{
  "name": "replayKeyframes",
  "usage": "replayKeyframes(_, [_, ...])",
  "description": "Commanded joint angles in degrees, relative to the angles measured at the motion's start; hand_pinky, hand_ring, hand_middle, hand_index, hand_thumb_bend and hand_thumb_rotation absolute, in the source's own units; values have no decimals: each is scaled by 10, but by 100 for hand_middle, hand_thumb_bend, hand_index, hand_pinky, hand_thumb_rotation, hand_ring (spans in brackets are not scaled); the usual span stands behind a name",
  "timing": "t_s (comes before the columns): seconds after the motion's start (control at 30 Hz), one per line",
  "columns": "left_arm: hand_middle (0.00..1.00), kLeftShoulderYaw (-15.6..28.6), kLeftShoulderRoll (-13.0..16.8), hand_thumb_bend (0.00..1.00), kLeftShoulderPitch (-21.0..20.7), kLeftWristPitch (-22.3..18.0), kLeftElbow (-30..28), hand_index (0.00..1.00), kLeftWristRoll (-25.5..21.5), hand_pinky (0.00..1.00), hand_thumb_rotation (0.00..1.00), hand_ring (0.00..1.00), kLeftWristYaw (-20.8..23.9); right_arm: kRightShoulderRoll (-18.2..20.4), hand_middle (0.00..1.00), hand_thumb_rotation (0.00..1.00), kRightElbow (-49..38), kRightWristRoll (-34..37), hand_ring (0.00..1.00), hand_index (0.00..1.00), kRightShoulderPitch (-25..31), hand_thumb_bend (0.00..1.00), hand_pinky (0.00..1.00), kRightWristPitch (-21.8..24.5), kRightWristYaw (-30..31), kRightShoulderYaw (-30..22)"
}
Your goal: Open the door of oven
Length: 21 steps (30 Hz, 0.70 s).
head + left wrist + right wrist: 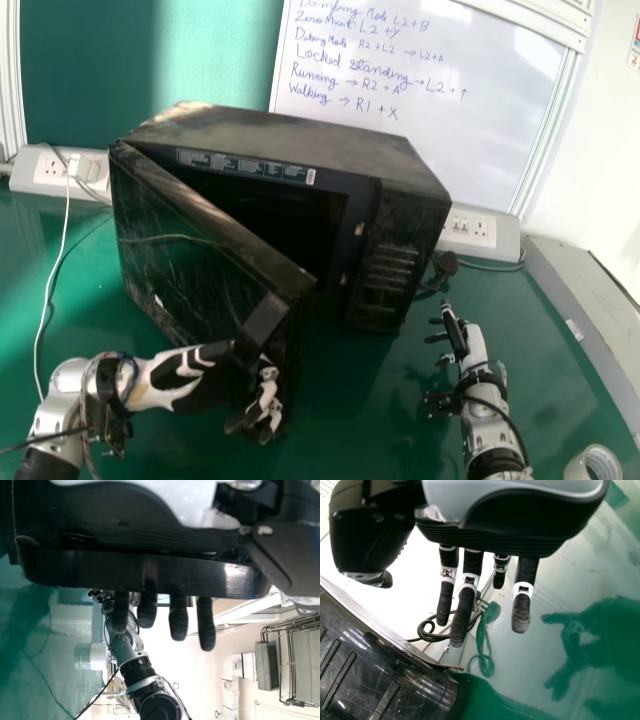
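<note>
Black oven door (pixel 190 260) ajar, handle (pixel 262 322) within left hand (pixel 178 378) — fingers hooked round it, right hand (pixel 472 345) near oven (pixel 300 135), fingers loosely spread

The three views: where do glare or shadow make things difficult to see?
Head view: the oven interior lies in deep shadow; the whiteboard is bright. Left wrist view: glare sits on the door handle. Right wrist view: pale reflections wash over the green table, beside a dark hand-shaped shadow or reflection.
</note>
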Motion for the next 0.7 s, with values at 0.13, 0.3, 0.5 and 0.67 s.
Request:
replayKeyframes(0.13, [10, 106, 72, 77, -45, 95, -89, 25, -142, 1, 73, 5, 49, -6, 36, 100, 1, -2, 22, 60, -7, 66, 19, 4, -3, 0])
replayKeyframes(0.3, [9, 149, 50, 64, -70, -172, -39, 21, -104, 0, 67, 4, 22, -5, 36, 100, 1, -1, 22, 61, -7, 67, 18, 6, -5, 0])
replayKeyframes(0.5, [10, 155, 110, 63, -45, 52, -98, 29, -136, 1, 38, 4, 91, -6, 36, 100, 1, -4, 22, 60, -6, 67, 18, 2, -5, 3])
replayKeyframes(0.67, [7, 166, 152, 88, -40, 166, -107, 12, -146, 0, 63, 2, 90, -6, 36, 100, 1, -3, 23, 59, -6, 66, 18, 1, -5, 2])
